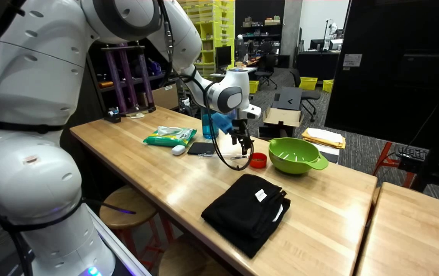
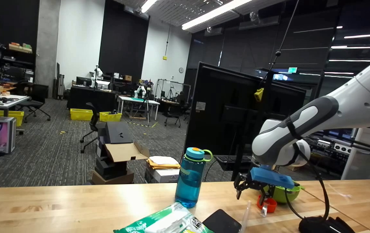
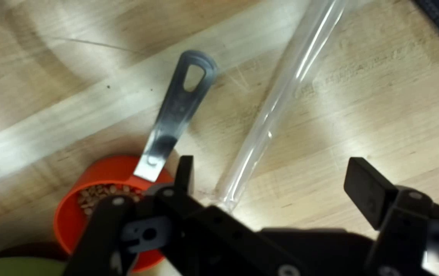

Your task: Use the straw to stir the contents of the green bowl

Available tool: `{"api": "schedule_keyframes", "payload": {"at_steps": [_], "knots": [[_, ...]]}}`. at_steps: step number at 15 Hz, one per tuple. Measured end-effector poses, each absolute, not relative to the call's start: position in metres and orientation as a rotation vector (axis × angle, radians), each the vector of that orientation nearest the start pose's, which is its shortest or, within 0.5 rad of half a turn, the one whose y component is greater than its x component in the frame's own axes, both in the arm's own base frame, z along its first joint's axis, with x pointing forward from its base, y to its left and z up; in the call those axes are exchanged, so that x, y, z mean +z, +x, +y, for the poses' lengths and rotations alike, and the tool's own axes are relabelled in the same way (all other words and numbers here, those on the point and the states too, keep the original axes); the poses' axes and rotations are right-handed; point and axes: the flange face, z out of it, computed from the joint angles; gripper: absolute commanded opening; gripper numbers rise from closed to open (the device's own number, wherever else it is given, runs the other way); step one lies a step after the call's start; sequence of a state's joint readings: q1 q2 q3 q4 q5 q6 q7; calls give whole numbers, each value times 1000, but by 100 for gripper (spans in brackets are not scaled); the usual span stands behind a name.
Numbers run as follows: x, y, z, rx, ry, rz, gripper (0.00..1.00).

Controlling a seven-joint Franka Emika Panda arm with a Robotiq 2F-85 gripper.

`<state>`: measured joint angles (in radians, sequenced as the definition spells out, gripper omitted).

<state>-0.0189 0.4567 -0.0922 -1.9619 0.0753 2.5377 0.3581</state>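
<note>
From back here I've got the gripper hovering near the red cup, jaws spread wide apart. The clear straw lies on the table close to that cup, and the green bowl sits right beside the cup, on the side away from the straw.

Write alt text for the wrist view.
A clear straw lies on a wooden table, one end showing between the jaws of the open tool. At left, a red cup with a gray handle holds tan grains; a green bowl peeks in bottom left.
</note>
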Motion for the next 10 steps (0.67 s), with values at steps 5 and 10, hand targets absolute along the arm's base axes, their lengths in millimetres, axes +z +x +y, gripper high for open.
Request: {"api": "schedule_keyframes", "payload": {"at_steps": [5,10], "knots": [[251,626,-68,-183,-3012,796,100],[247,626,-72,-175,-3013,803,100]]}}
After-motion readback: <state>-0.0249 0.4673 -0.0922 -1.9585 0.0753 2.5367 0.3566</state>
